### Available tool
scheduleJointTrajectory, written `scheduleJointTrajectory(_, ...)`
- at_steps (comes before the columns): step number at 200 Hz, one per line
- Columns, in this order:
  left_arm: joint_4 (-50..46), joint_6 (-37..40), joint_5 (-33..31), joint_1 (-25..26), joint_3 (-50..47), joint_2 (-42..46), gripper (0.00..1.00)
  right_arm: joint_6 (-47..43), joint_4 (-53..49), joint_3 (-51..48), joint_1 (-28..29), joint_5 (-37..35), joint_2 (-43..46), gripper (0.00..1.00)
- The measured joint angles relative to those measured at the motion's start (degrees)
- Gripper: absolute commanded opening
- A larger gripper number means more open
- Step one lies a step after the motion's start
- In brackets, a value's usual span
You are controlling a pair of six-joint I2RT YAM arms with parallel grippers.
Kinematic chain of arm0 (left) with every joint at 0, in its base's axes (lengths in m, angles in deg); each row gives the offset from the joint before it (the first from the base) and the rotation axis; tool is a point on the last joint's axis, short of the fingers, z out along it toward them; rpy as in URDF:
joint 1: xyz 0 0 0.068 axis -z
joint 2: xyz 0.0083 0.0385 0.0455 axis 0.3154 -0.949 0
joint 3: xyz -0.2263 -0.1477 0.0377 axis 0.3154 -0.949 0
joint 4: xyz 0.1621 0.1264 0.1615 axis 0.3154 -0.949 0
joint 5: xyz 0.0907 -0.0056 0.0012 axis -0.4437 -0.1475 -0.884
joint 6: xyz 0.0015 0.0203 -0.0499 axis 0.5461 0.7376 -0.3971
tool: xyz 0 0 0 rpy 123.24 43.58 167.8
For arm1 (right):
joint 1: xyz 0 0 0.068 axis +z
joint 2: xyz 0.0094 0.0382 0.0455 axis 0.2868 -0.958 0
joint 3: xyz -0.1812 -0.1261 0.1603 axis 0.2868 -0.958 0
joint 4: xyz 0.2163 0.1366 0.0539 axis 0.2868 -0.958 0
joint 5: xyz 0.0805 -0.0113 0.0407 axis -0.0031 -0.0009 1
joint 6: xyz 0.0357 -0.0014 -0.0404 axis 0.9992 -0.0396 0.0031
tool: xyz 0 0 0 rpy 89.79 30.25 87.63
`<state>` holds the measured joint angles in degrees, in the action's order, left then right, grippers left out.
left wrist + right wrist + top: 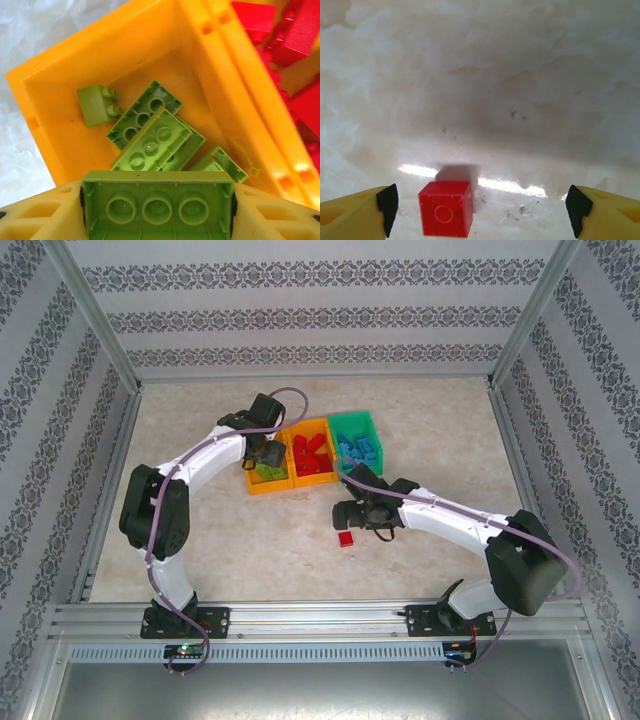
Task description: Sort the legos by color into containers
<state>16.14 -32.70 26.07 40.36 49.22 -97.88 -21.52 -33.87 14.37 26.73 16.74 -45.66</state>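
Your left jaws are clenched on a lime green lego (157,205) and grip it by its two short ends. They hang just above the left-end orange bin (50,105) of the containers (313,481), where other green legos (150,135) already lie. I judge that the step in hand is the drop. Release only while the lego is well inside the walls of this bin. Keep it away from the wall shared with the middle bin, which holds the red ones, so that it does not bounce over. Open gently, then lift straight up.

Your right jaws are released and stand wide, low over the bench (440,440). A single red lego (445,208) lies on the bench on the near side of the containers, apart from them. It sits between the two pads, but closer to the pad on the left of the wrist view. Before closing, I would centre the jaws on it, otherwise one pad may push it sideways.
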Motion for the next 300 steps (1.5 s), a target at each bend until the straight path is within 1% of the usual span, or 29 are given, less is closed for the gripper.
scheduleJointTrajectory(32,-1.88,-3.04,1.03,-1.46,2.29,-1.99,0.56,-0.28,-1.44,1.62,3.78,-0.13,-2.71,0.87)
scheduleJointTrajectory(62,-2.16,-5.33,1.49,-1.49,3.98,-3.15,0.6,-0.66,-2.1,2.14,4.87,0.07,-4.76,0.84)
scheduleJointTrajectory(76,-2.45,-6.14,1.68,-1.49,4.7,-3.93,0.67,-0.68,-2.32,2.47,5.22,0.11,-5.66,0.82)
scheduleJointTrajectory(93,-2.91,-7.15,1.77,-1.53,5.4,-4.9,0.72,-0.85,-2.84,3.32,5.55,0.11,-7.23,0.79)
scheduleJointTrajectory(107,-3.32,-7.89,2.05,-1.53,5.68,-5.35,0.81,-1.14,-3.21,4.11,6.01,0.22,-8.59,0.77)
scheduleJointTrajectory(127,-3.39,-8.9,2.58,-1.57,5.7,-5.44,0.88,-1.57,-3.56,5.09,6.38,0.5,-10.34,0.72)
scheduleJointTrajectory(138,-3.28,-9.55,2.97,-1.57,5.7,-5.42,0.95,-1.88,-3.63,5.31,6.38,0.59,-11.21,0.68)
scheduleJointTrajectory(142,-3.21,-9.57,2.99,-1.57,5.68,-5.4,1.0,-2.16,-3.67,5.31,6.38,0.61,-11.43,0.67)
scheduleJointTrajectory(158,-2.95,-10.27,3.26,-1.6,5.49,-4.87,1.0,-2.25,-4.17,5.31,6.38,0.76,-12.11,0.62)
scheduleJointTrajectory(180,-2.47,-11.37,3.65,-1.68,3.67,-2.89,1.0,-2.51,-4.81,5.35,6.38,0.76,-12.28,0.52)
scheduleJointTrajectory(233,0.24,-13.27,4.04,-1.75,-1.95,4.2,0.99,-2.8,-6.23,6.69,6.38,0.74,-13.31,0.3)
scheduleJointTrajectory(256,1.64,-13.49,3.85,-1.75,-3.78,7.72,0.99,-3.48,-6.73,7.17,6.38,0.72,-13.42,0.27)
scheduleJointTrajectory(300,3.87,-14.29,2.47,-1.75,-7.61,12.96,0.99,-4.09,-7.34,9.2,6.32,0.74,-13.4,0.26)
